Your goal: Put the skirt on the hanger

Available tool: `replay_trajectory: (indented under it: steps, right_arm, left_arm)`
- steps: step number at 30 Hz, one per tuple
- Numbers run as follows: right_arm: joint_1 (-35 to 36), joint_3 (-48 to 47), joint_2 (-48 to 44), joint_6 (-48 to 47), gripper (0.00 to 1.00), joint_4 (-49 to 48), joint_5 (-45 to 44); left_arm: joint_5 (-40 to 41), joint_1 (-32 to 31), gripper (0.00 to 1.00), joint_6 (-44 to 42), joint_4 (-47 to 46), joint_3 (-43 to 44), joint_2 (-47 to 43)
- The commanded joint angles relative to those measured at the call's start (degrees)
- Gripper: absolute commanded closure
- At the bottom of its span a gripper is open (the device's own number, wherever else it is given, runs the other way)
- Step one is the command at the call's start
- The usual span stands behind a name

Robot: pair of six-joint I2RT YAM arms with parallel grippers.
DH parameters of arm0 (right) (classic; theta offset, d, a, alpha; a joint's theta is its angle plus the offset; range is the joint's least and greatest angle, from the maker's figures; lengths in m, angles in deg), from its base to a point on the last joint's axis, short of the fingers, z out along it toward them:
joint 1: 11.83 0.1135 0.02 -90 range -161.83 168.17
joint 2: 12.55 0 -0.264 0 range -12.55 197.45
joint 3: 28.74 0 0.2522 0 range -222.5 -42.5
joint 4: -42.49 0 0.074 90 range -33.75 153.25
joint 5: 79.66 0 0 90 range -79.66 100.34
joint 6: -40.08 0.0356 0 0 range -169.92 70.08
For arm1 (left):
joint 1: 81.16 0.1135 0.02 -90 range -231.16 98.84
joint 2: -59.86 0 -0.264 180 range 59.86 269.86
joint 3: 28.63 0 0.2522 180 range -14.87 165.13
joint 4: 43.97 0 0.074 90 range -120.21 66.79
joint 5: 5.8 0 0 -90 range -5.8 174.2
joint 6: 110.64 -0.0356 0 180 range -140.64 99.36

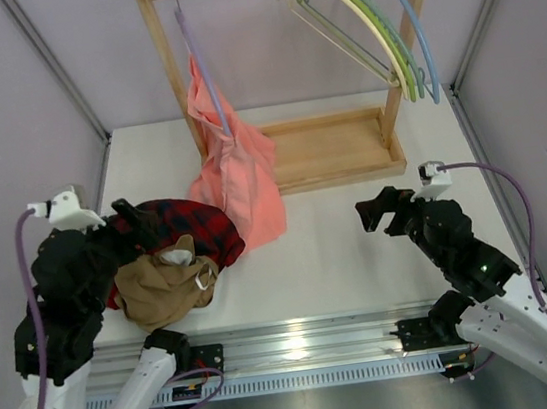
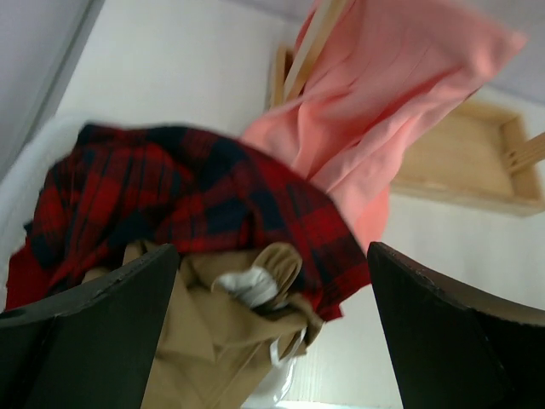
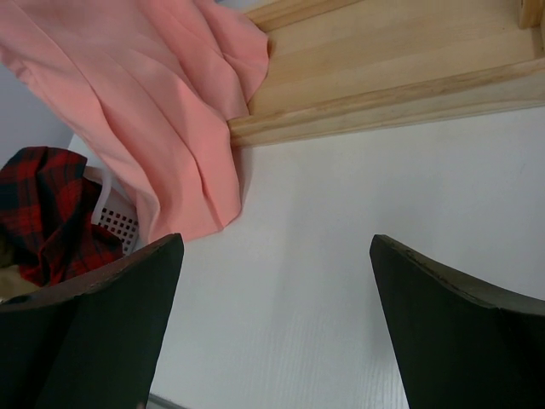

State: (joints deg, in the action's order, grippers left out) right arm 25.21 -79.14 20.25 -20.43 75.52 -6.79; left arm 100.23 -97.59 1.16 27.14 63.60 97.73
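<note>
The salmon-pink skirt [image 1: 241, 173] hangs in folds from the lilac hanger [image 1: 199, 58], which is hooked on the left end of the wooden rail; its hem drapes onto the table. The skirt [image 2: 400, 102] fills the upper right of the left wrist view, and the skirt [image 3: 162, 111] lies at the upper left of the right wrist view. My left gripper [image 1: 126, 220] [image 2: 268, 324] is open over a pile of other clothes, left of the skirt, holding nothing. My right gripper [image 1: 376, 213] [image 3: 272, 324] is open above bare table, right of the skirt.
A red-and-black plaid garment [image 1: 194, 230] and a tan garment [image 1: 163, 282] lie in a white basket [image 3: 115, 221] at the near left. The wooden rack [image 1: 331, 146] stands at the back, with several cream, green and blue hangers [image 1: 376, 25] at its right end.
</note>
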Motion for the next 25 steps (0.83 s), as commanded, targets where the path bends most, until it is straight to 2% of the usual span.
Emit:
replay_trajectory:
  steps: [1, 8, 25]
  right_arm:
    - [0.5, 1.8, -4.0, -0.9, 0.01, -2.9, -0.7]
    - [0.6, 2.4, -5.7, 0.7, 0.01, -3.2, 0.0]
    - [0.8, 1.5, -4.8, -0.2, 0.0, -3.9, -2.9]
  left_arm:
    - [0.5, 0.4, 0.01, 3.9, 3.0, -5.9, -6.1]
    - [-4.9, 0.4, 0.01, 5.6, -3.5, -18.0, -14.0]
    - [-7.8, 0.4, 0.0, 4.6, -8.9, -21.4, -14.1]
